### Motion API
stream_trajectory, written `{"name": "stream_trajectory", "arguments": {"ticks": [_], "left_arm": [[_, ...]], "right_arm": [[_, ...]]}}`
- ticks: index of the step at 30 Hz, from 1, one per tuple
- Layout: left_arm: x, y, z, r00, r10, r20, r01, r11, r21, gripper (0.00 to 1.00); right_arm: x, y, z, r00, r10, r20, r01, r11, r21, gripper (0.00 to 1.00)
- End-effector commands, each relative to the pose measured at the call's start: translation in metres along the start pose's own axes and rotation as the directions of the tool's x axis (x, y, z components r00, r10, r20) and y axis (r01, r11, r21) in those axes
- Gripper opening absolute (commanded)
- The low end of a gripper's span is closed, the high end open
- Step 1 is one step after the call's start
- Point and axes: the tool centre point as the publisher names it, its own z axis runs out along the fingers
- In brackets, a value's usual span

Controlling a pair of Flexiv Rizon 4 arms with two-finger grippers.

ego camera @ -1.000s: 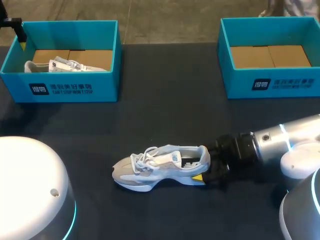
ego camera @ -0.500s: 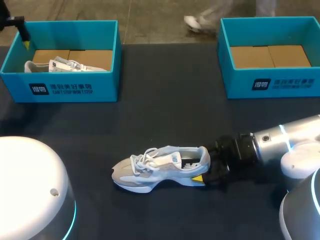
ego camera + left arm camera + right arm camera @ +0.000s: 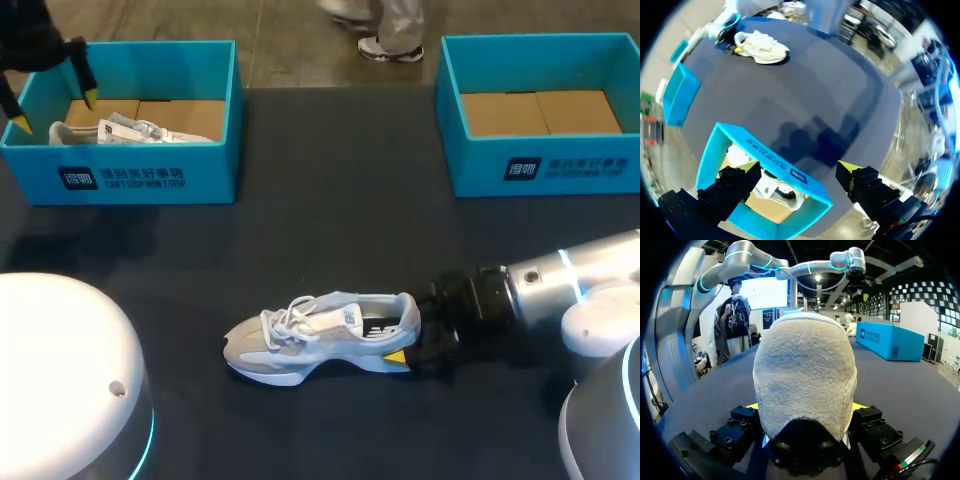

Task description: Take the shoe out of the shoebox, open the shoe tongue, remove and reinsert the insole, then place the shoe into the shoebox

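Head view: your right gripper (image 3: pixel 408 355) pinching heel of shoe (image 3: pixel 320 335), shoe lying mid-table; your left gripper (image 3: pixel 54 112) hovering spread over box (image 3: pixel 150 180)

Left wrist view: fingers gaping above box, second shoe (image 3: pixel 780 192) lying inside

Right wrist view: heel sitting clamped between both tips

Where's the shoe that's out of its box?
In the head view the shoe sits upright on the table near the front middle, its heel held by the right gripper.
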Motion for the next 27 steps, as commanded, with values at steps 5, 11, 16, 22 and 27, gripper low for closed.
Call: {"name": "stream_trajectory", "arguments": {"ticks": [5,11,16,22,27], "left_arm": [[-0.001,-0.020,0.001,0.949,-0.313,0.016,0.309,0.925,-0.219,1.00],[0.001,-0.029,-0.002,0.940,-0.341,0.030,0.342,0.928,-0.148,1.00],[0.004,-0.080,0.004,0.797,-0.603,0.012,0.604,0.797,-0.022,1.00],[-0.005,-0.124,0.016,0.448,-0.891,-0.073,0.892,0.451,-0.026,1.00],[-0.014,-0.173,0.040,0.326,-0.943,-0.072,0.941,0.331,-0.073,1.00]], "right_arm": [[0.002,-0.001,0.001,1.000,0.000,0.000,0.000,1.000,0.003,0.00],[0.002,-0.001,0.001,1.000,0.000,0.000,0.000,1.000,0.003,0.00],[0.002,-0.001,0.001,1.000,0.000,0.000,0.000,1.000,0.003,0.00],[0.002,-0.001,0.001,1.000,0.000,0.000,0.000,1.000,0.003,0.00],[0.002,-0.001,0.001,1.000,0.000,0.000,0.000,1.000,0.003,0.00]]}}
